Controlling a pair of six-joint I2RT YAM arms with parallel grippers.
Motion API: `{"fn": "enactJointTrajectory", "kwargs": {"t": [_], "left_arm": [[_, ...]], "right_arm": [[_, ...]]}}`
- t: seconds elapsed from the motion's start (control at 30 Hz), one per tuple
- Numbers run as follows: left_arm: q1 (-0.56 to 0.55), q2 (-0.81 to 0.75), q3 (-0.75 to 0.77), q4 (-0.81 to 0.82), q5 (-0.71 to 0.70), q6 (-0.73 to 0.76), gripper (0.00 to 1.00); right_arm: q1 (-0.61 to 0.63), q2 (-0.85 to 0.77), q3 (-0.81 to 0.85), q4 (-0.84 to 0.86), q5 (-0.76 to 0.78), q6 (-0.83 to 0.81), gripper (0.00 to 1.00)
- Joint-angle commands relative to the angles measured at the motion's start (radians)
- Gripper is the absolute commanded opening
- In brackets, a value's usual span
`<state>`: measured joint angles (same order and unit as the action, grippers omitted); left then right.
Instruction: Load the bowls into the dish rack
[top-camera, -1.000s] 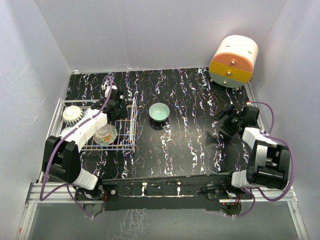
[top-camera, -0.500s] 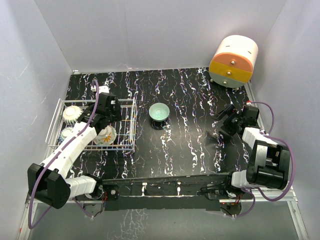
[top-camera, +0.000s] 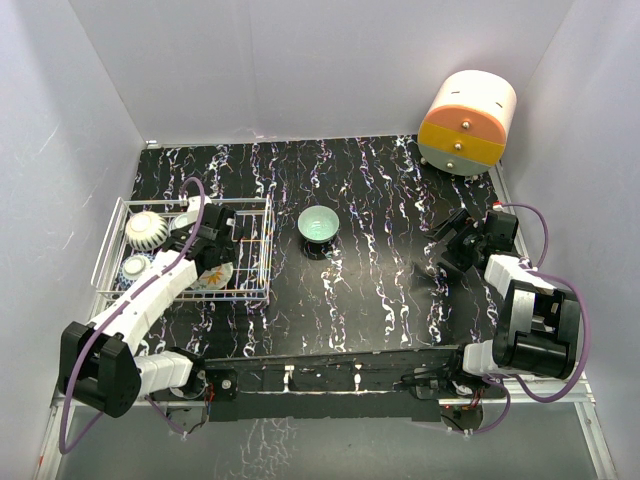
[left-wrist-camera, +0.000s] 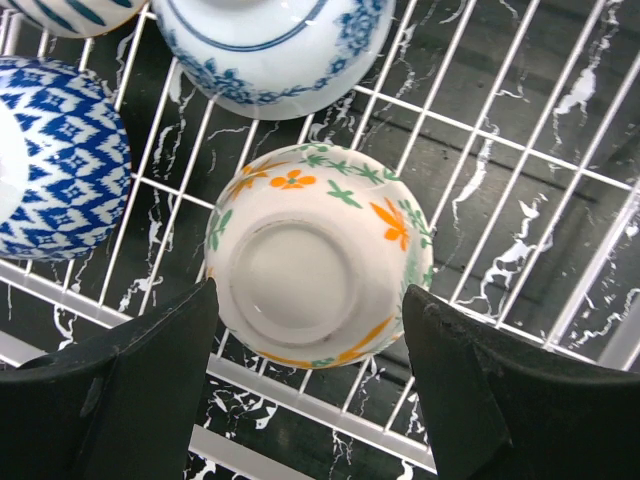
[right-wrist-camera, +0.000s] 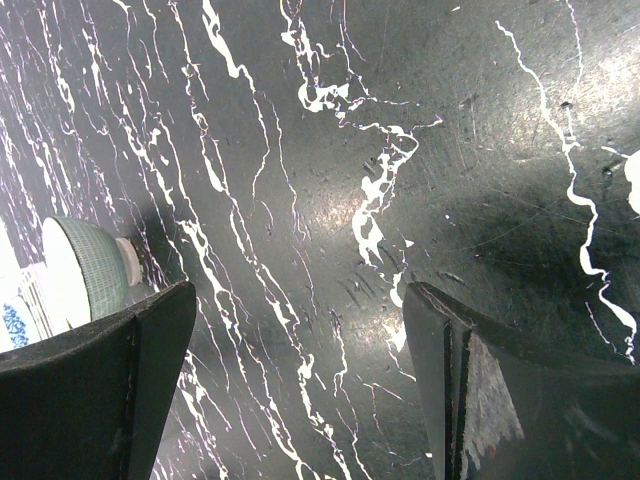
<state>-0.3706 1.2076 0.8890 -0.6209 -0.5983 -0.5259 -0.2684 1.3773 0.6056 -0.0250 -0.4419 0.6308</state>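
1. The dish rack (top-camera: 269, 250) is sitting at 9 o'clock on the table (top-camera: 380, 300). It is holding at least four bowls: a ribbed white bowl (top-camera: 145, 230), a blue diamond-patterned bowl (left-wrist-camera: 50, 170), a white bowl with blue flowers (left-wrist-camera: 270, 40) and an orange-flowered bowl (left-wrist-camera: 320, 255).
2. The orange-flowered bowl is resting upside down on the wires, with its foot ring facing up.
3. The left gripper (left-wrist-camera: 310, 292) is hovering over that bowl with its jaws spread, one finger at each side. No squeeze is showing, so it is judged released.
4. The right gripper (right-wrist-camera: 298, 290), at 3 o'clock, is standing wide apart and empty over bare table.
5. A teal bowl (top-camera: 318, 224) is waiting upright near the centre, towards 12 o'clock and well apart from the dish rack. By this judgement, loading is nearing completion and this bowl is outstanding.
6. The bowls are showing smooth, hard, glazed ceramic in round shapes. The dish rack is showing a thin, rigid white wire grid. The table is showing a black marbled surface with a slight gloss.
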Motion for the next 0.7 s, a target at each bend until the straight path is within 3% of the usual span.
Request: {"fn": "enactJointTrajectory", "kwargs": {"t": [0.0,0.33,0.67], "left_arm": [[-0.002,-0.004,0.011,-0.079,-0.126,-0.071,0.74],[0.034,0.012,0.021,-0.174,-0.232,-0.105,0.78],[0.121,0.013,0.04,-0.16,-0.235,-0.111,0.81]], "right_arm": [[0.003,-0.022,-0.004,0.048,-0.004,-0.004,0.87],[0.003,-0.027,-0.011,0.056,-0.019,0.001,0.87],[0.003,-0.035,-0.016,0.056,-0.023,0.003,0.87]]}}
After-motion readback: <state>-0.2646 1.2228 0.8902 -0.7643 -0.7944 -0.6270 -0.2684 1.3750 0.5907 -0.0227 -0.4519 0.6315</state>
